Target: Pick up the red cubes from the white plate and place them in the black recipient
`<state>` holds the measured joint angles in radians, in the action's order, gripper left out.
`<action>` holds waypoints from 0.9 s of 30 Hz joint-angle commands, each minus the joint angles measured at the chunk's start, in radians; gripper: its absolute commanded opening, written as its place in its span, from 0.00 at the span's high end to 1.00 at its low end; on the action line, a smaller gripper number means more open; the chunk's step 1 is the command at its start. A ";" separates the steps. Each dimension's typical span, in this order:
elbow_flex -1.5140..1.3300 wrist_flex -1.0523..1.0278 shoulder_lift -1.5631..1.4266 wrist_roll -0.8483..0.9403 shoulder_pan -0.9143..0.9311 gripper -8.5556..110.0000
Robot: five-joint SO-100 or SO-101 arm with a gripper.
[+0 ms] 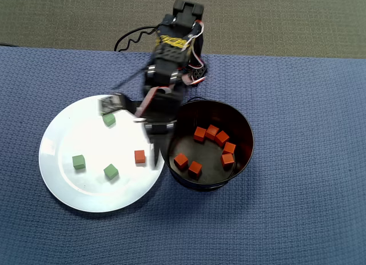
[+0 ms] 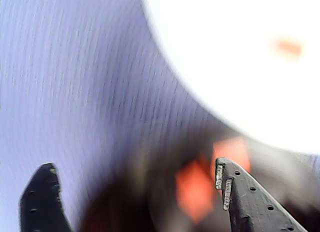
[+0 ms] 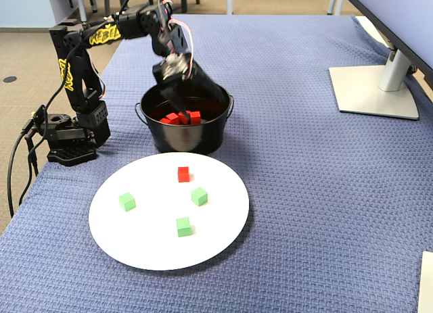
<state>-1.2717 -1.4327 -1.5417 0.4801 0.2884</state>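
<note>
Gripper (image 2: 135,192) jaws apart, empty, over the black recipient (image 1: 243,156) rim; seven red cubes (image 1: 213,131) inside (one (image 1: 139,156) on the white plate (image 1: 63,185), beside three green cubes (image 1: 111,171)).

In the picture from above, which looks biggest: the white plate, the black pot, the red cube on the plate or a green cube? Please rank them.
1. White plate
2. Black pot, somewhat narrower
3. Red cube and green cube: look alike in size, far smaller, no ranking.

wrist view blurred, red cubes (image 2: 194,191) smeared; gripper (image 2: 135,177) fingers cropped below
</note>
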 commanded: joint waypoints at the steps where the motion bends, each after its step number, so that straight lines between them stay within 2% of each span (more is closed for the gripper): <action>1: 0.144 -0.018 0.094 -0.028 0.138 0.67; 6: 0.169 -0.025 0.170 -0.009 0.233 0.69; 11: -0.038 0.115 0.169 0.006 0.261 0.71; 16: -0.192 0.202 0.158 0.015 0.207 0.72; 27: -0.370 0.308 0.143 0.199 0.123 0.72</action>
<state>-1.6291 -1.1612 -1.3591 0.5983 0.4464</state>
